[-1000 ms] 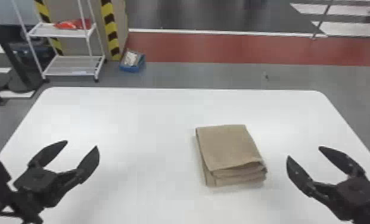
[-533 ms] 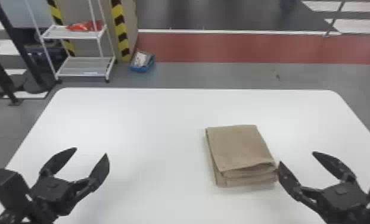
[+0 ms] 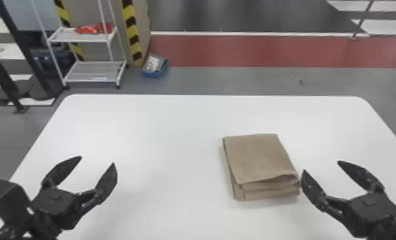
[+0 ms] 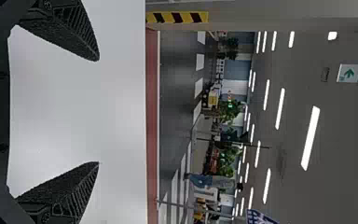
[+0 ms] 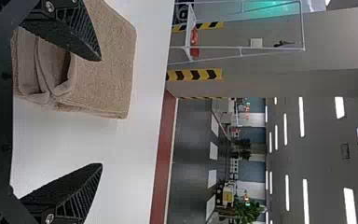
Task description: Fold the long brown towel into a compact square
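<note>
brown towel (image 3: 257, 156) lies layered, near-square | folding looks done; perhaps edge-tidying remains | left end effector (image 3: 97, 160), right end effector (image 3: 322, 166): spread, empty

The towel (image 3: 257, 156) is brown, the table (image 3: 174, 127) white, the fingers (image 3: 107, 181) black.

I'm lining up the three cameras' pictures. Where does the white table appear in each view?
Head view: the white table spans the lower part, with the folded towel on it.
Left wrist view: the table lies beneath and beyond the open left tool.
Right wrist view: the table lies under the towel and beyond the open right tool.
Shared landmark: the red floor strip past its far edge.
</note>
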Controlling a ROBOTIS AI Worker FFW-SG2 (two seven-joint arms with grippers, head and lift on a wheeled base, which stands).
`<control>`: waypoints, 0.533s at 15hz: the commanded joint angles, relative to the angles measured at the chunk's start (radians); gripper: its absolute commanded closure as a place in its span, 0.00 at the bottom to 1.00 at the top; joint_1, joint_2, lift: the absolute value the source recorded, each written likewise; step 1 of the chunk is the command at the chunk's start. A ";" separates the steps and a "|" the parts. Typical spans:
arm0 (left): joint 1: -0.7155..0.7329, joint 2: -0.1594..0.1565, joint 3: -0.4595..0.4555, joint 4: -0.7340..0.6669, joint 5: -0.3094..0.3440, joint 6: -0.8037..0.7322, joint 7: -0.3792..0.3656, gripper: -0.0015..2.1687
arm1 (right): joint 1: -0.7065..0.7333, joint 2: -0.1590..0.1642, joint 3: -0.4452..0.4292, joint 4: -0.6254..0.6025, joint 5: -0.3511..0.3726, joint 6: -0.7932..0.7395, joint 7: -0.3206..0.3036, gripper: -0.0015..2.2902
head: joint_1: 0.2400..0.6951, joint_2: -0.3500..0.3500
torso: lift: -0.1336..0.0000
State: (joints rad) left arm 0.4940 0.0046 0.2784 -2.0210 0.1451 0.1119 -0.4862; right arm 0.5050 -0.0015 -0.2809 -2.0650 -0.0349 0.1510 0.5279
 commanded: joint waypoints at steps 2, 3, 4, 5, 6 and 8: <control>0.026 -0.007 0.012 -0.028 0.004 -0.030 0.012 0.04 | 0.003 0.002 0.003 0.000 -0.013 -0.054 0.001 0.04 | 1.00 0.51 | 0.07; 0.038 -0.007 0.013 -0.036 0.010 -0.060 0.024 0.04 | 0.001 0.002 0.006 0.006 -0.013 -0.078 0.001 0.04 | 1.00 0.52 | 0.07; 0.052 -0.007 0.012 -0.050 0.008 -0.091 0.044 0.04 | 0.001 0.002 0.009 0.011 -0.013 -0.096 0.001 0.04 | 1.00 0.53 | 0.07; 0.066 -0.007 0.008 -0.065 0.008 -0.094 0.066 0.04 | 0.003 0.002 0.012 0.016 -0.013 -0.115 0.000 0.04 | 1.00 0.54 | 0.07; 0.080 -0.007 -0.004 -0.078 -0.001 -0.097 0.103 0.04 | 0.007 0.002 0.019 0.022 -0.013 -0.139 -0.003 0.04 | 1.00 0.54 | 0.07; 0.087 -0.007 -0.031 -0.081 -0.035 -0.091 0.156 0.04 | 0.009 0.002 0.023 0.033 -0.013 -0.161 -0.009 0.04 | 1.00 0.57 | 0.07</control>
State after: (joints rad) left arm 0.5744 0.0046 0.2666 -2.0982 0.1321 0.0175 -0.3436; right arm 0.5118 -0.0015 -0.2615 -2.0401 -0.0476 0.0070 0.5200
